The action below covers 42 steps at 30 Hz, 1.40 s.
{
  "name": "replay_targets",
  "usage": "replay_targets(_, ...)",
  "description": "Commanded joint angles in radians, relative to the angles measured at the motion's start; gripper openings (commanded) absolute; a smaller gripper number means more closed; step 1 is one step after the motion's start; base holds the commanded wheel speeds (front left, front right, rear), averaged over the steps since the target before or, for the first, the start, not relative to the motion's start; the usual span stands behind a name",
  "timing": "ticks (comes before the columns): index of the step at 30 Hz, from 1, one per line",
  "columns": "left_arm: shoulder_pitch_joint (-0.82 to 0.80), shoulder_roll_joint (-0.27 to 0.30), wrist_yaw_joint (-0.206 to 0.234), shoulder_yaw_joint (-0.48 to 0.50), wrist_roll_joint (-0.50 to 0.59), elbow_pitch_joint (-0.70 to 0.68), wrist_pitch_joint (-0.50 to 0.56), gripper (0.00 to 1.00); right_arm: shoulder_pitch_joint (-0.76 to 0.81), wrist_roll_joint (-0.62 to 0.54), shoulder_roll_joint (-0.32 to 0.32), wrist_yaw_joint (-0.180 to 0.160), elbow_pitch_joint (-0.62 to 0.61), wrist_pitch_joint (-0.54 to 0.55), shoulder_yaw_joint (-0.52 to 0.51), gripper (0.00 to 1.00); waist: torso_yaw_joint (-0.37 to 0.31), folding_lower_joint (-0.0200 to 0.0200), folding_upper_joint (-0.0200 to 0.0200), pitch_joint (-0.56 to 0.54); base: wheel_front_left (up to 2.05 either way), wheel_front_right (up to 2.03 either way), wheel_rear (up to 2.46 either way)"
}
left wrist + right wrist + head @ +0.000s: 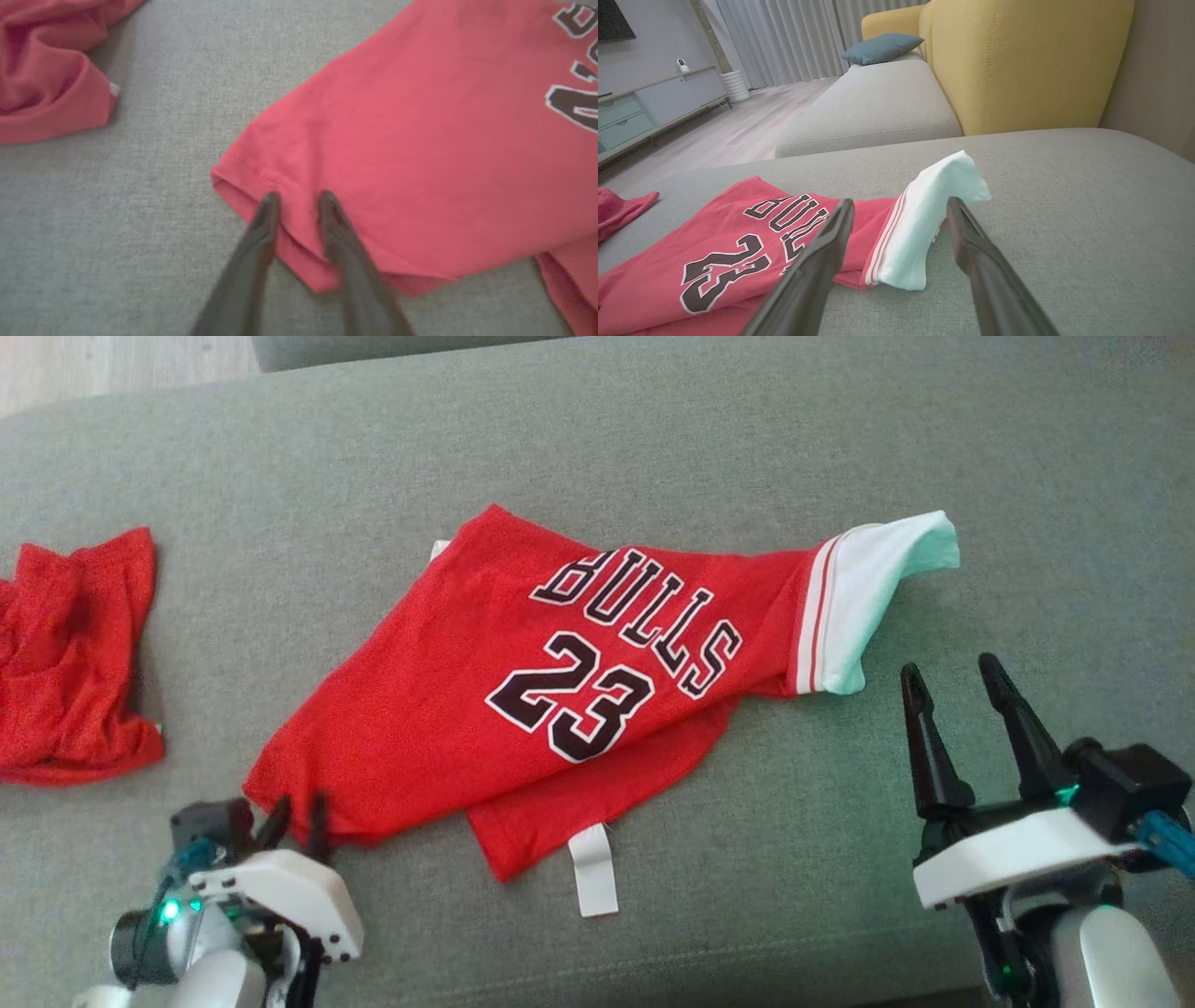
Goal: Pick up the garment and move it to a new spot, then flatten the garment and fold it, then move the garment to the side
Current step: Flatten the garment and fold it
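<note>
The garment point(448, 709) lay near the middle of the grey sofa cushion point(653, 429), skewed, its lettering and number face up. It was far from flat: a lower layer poked out under the front hem with a white tag point(595, 868) showing, and the white sleeve point(878, 588) with its thin stripe trim stood up in a soft hump at the far end. A second crumpled red cloth point(75, 653) sat well apart at the left edge.

The left gripper point(301, 800) was down at the garment's near corner. In its wrist view the two dark fingers rested on the hem with a narrow gap between them and red cloth showing in that gap, so the claw looked part-spread, not yet pinched on the fabric. The right gripper point(949, 667) hovered just short of the white sleeve, its claw spread wide and holding nothing.

As I judged it, the work was early. Whether this spot was already the new one I could not tell. The flattening seemed about to start, with one corner being taken and the sleeve end lined up for the other arm. Smoothing, folding and shifting the garment aside were all left to do.
</note>
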Motion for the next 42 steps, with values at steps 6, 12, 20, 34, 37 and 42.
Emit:
replay_targets(6,-0.054,0.01,0.003,0.038,-0.018,0.001,0.016,0.0,-0.042,0.006,-0.005,0.004,-0.026,-0.012,0.017,1.0,0.0,0.0,-0.0001,0.005,0.0,0.0,0.0)
replay_targets(12,-0.067,0.022,0.024,0.027,0.021,-0.05,-0.049,0.0,-0.044,0.007,-0.005,0.004,-0.021,-0.016,0.016,1.0,0.005,0.0,-0.0001,-0.002,0.0,0.0,0.0)
replay_targets(20,-0.17,0.084,0.035,0.02,0.102,-0.286,-0.113,0.0,-0.055,0.01,-0.004,0.004,-0.029,-0.016,0.013,1.0,0.002,0.0,-0.0001,0.009,0.0,0.0,0.0)
replay_targets(34,-0.617,0.154,-0.051,0.024,0.125,-0.031,-0.04,0.0,-0.135,0.048,-0.004,0.004,0.003,-0.062,0.037,1.0,-0.143,0.0,-0.0001,0.129,0.0,0.0,0.0)
replay_targets(37,-0.673,0.157,-0.074,0.032,0.107,0.109,-0.056,0.0,-0.147,0.061,-0.004,0.004,0.023,-0.078,0.046,1.0,-0.177,0.0,-0.0001,0.151,0.0,0.0,0.0)
replay_targets(42,-0.72,0.152,-0.101,0.044,0.074,0.283,-0.057,0.5,-0.159,0.068,-0.004,0.004,0.045,-0.098,0.048,1.0,-0.205,0.0,-0.0001,0.168,0.0,0.0,0.0)
